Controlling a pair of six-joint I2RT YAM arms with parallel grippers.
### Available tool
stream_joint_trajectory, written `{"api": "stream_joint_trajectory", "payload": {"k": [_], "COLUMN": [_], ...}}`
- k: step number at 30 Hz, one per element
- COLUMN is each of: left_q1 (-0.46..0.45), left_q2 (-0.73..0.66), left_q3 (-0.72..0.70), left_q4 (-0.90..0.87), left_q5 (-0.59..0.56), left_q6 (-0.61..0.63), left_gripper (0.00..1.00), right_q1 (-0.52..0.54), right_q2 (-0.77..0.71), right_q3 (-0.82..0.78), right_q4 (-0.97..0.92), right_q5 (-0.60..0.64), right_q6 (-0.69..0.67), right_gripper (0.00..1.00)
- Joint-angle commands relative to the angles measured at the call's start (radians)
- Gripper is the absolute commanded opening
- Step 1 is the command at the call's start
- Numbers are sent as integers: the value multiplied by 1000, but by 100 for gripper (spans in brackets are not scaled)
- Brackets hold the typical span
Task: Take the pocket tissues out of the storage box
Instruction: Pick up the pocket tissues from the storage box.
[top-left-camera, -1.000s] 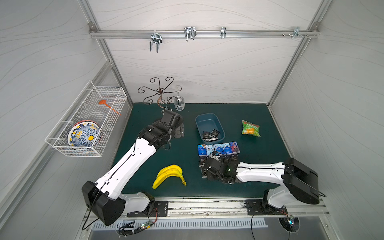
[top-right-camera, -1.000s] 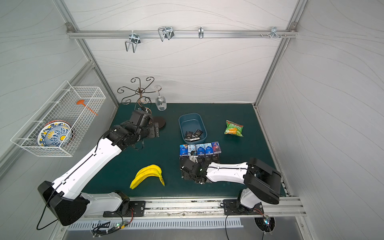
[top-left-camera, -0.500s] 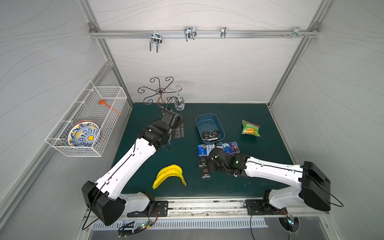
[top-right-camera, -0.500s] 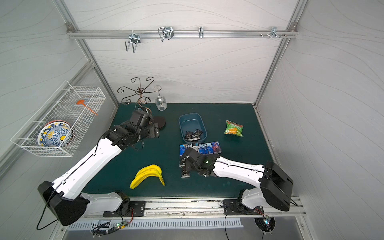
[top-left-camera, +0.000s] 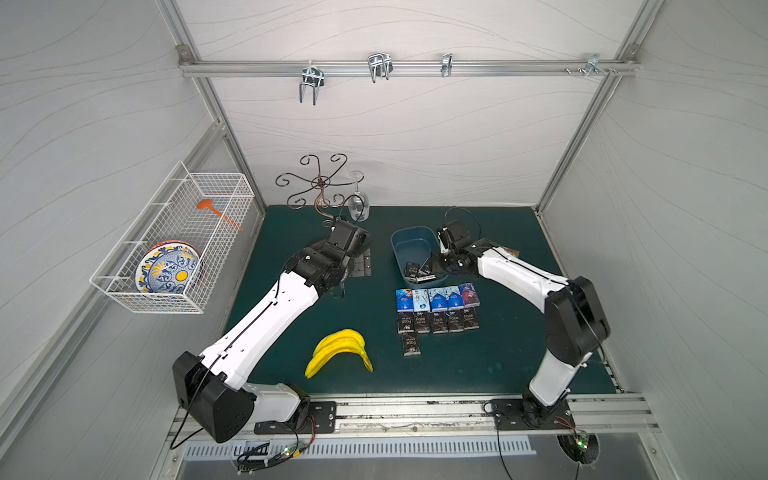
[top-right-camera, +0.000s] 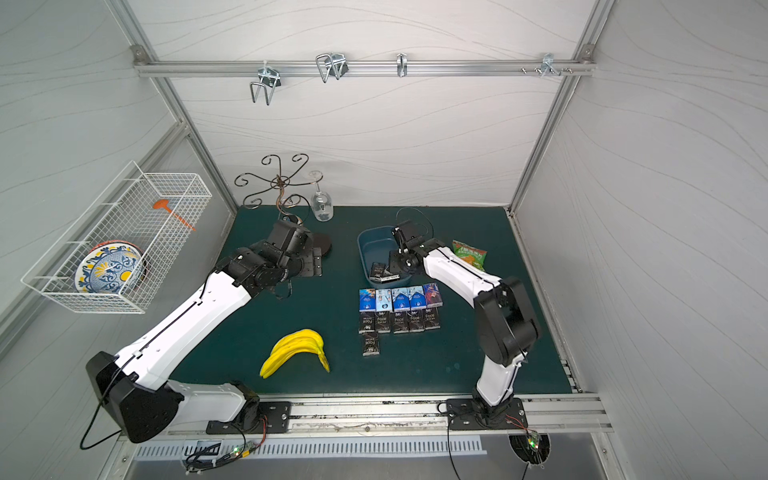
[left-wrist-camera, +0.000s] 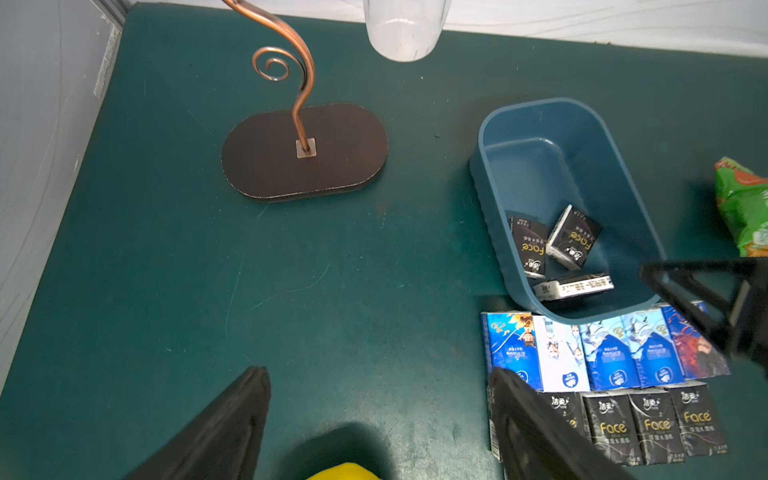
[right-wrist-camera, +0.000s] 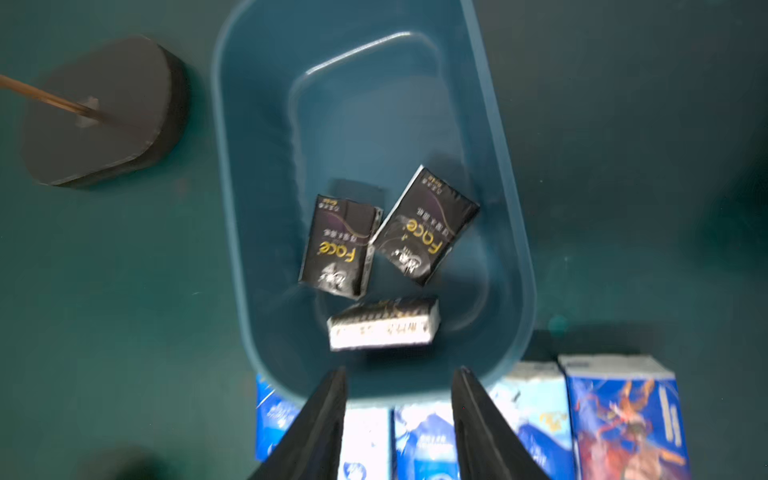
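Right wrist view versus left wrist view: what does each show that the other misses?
Only the right wrist: the right gripper, plainly open and empty. Only the left wrist: the wine glass, snack bag, the black packets already laid out, the open left gripper. Both: the storage box, three black pocket tissues inside it, the stand base, the blue packets.

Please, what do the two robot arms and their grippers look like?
The left arm and right arm have white shells, bulky black joints and black bases. Thin black cables loop off each. The left gripper and right gripper have black, wedge-shaped jaws.
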Motion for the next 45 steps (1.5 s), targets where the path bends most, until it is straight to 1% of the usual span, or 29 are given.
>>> {"api": "stream_joint_trajectory", "payload": {"k": [1, 5, 7, 16, 23, 25, 27, 29, 35, 39, 45], "left_q1": [-5, -5, -6, -9, -10, -11, -11, -10, -11, -11, -11], "left_q2": [11, 18, 16, -3, -14, -16, -17, -19, -22, -18, -16], "left_q3": [41, 44, 46, 44, 41, 40, 40, 39, 36, 34, 34], "left_q4": [5, 5, 1, -4, -4, -2, -2, 0, 0, 0, 4], "left_q5": [-21, -21, -17, -26, -25, -25, -27, -29, -39, -40, -40], "left_q6": [20, 22, 21, 29, 30, 30, 30, 30, 36, 39, 36], "left_gripper": [87, 87, 87, 87, 87, 87, 87, 87, 87, 87, 87], "right_q1": [-6, -5, -4, -5, 8, 9, 8, 8, 9, 9, 8], "right_q2": [89, 211, 268, 429, 500, 523, 553, 582, 622, 610, 502], "right_q3": [122, 262, 321, 462, 482, 497, 516, 547, 595, 596, 548], "right_q4": [-85, -156, -198, -285, -295, -295, -293, -299, -264, -231, -169], "right_q5": [-67, -79, -50, 17, 68, 65, 47, 34, 19, 36, 68], "right_q6": [-108, -130, -125, -96, -99, -101, -106, -109, -105, -111, -125], "right_gripper": [46, 51, 52, 56, 55, 50, 37, 29, 8, 0, 0]}}
